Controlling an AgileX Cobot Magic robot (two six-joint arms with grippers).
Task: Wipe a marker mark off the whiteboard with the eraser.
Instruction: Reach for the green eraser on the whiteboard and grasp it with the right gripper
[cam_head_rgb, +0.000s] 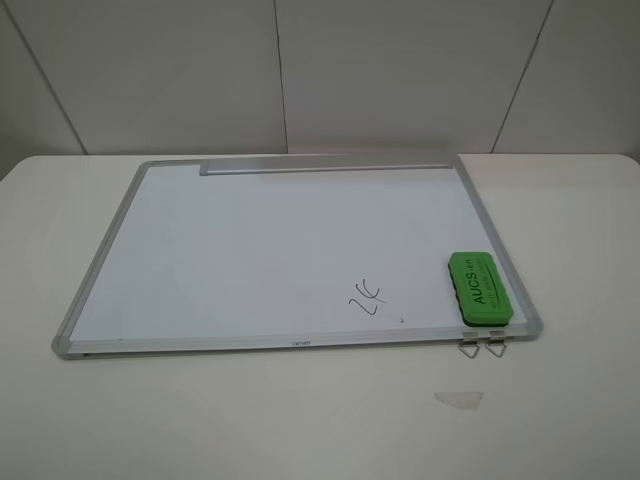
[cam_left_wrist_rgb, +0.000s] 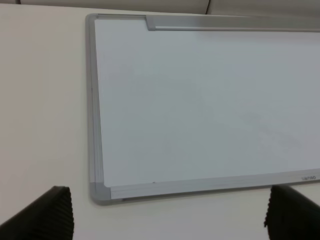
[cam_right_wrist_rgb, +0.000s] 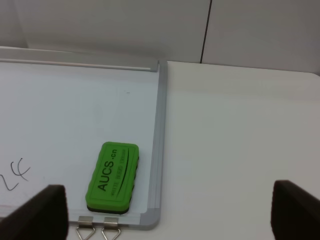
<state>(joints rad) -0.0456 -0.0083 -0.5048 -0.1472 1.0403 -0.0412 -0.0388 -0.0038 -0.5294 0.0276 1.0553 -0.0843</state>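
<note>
My left hand (cam_left_wrist_rgb: 170, 216) and right hand (cam_right_wrist_rgb: 170, 212) are both open; the eraser (cam_right_wrist_rgb: 113, 176) lies on the whiteboard (cam_right_wrist_rgb: 75, 100) just ahead of the right hand.

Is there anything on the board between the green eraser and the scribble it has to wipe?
Nothing visible does. The eraser lies by the right frame of the whiteboard, and only bare white surface separates it from the marker mark to its left.

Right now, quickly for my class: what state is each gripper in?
Left gripper: open, holding nothing.
Right gripper: open, holding nothing; the eraser lies free on the whiteboard.
</note>
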